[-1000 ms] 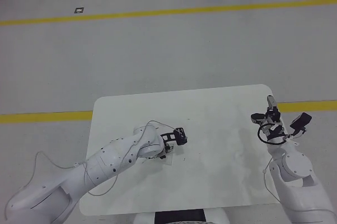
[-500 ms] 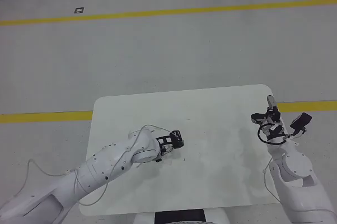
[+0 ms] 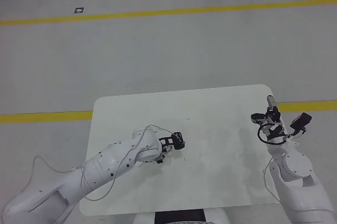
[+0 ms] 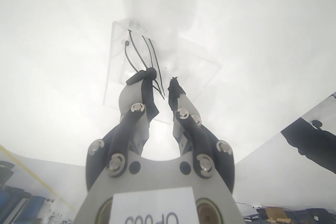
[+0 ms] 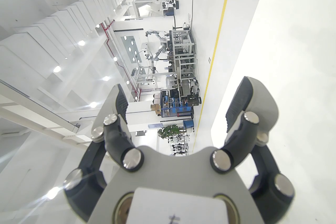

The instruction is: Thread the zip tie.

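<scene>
The left tool (image 4: 160,80) (image 3: 177,140) is held over the tabletop (image 3: 224,106), towards its left half. Its two fingertips (image 4: 147,74), each wrapped in black tape, are set a narrow gap apart, and nothing is seen clamped between them. Just beyond the tips, a clear shallow tray (image 4: 194,70) is laid flat on the tabletop, and several thin black zip ties (image 4: 134,51) are gathered in the part of it nearest the taped fingertips. The loose ends of the ties are seen in the gap between the fingers; whether a tie is touched by either tip cannot be told. The right tool (image 5: 183,96) (image 3: 263,110) is held well apart from the tray, at the right edge of the tabletop. Its fingers are spread wide, with nothing between them.
</scene>
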You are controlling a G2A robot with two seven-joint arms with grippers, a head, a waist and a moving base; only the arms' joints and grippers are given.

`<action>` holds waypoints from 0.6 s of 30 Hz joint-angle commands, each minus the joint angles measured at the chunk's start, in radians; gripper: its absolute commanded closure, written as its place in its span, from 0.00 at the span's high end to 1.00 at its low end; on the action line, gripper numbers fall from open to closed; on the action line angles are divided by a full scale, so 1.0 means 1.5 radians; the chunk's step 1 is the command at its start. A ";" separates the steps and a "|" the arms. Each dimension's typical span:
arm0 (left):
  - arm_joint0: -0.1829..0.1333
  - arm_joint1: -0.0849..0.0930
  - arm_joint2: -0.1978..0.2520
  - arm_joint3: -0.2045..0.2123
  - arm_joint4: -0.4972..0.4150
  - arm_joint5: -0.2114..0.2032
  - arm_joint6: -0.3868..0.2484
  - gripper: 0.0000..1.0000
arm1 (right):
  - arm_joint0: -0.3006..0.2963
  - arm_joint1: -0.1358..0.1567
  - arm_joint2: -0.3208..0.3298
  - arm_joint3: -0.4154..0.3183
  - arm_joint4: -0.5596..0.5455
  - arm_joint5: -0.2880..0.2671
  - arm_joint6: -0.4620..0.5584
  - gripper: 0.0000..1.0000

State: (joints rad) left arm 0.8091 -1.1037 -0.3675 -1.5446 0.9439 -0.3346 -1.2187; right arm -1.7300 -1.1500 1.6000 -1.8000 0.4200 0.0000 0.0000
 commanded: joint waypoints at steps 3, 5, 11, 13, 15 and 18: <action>-0.006 -0.008 0.009 0.013 -0.002 0.002 0.002 0.14 | 0.000 0.000 0.000 0.000 0.000 0.000 0.000 1.00; -0.009 -0.012 0.013 0.019 -0.001 0.003 0.001 0.14 | 0.000 0.000 0.000 0.000 0.000 0.000 0.000 1.00; -0.017 -0.024 0.024 0.037 0.004 0.009 0.002 0.13 | 0.000 0.000 0.000 0.000 0.000 0.000 0.000 1.00; -0.019 -0.027 0.028 0.042 0.005 0.010 0.001 0.13 | 0.000 0.000 0.000 0.000 0.000 0.000 0.000 1.00; -0.022 -0.031 0.030 0.047 0.004 0.010 0.001 0.14 | 0.000 0.000 0.000 0.000 0.000 0.000 0.000 1.00; -0.025 -0.035 0.034 0.058 0.004 0.010 0.003 0.13 | 0.000 0.000 0.000 0.000 0.000 0.000 0.000 1.00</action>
State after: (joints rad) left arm 0.7738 -1.1541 -0.3186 -1.4642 0.9499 -0.3198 -1.2160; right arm -1.7300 -1.1500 1.6000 -1.8000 0.4200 0.0000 0.0000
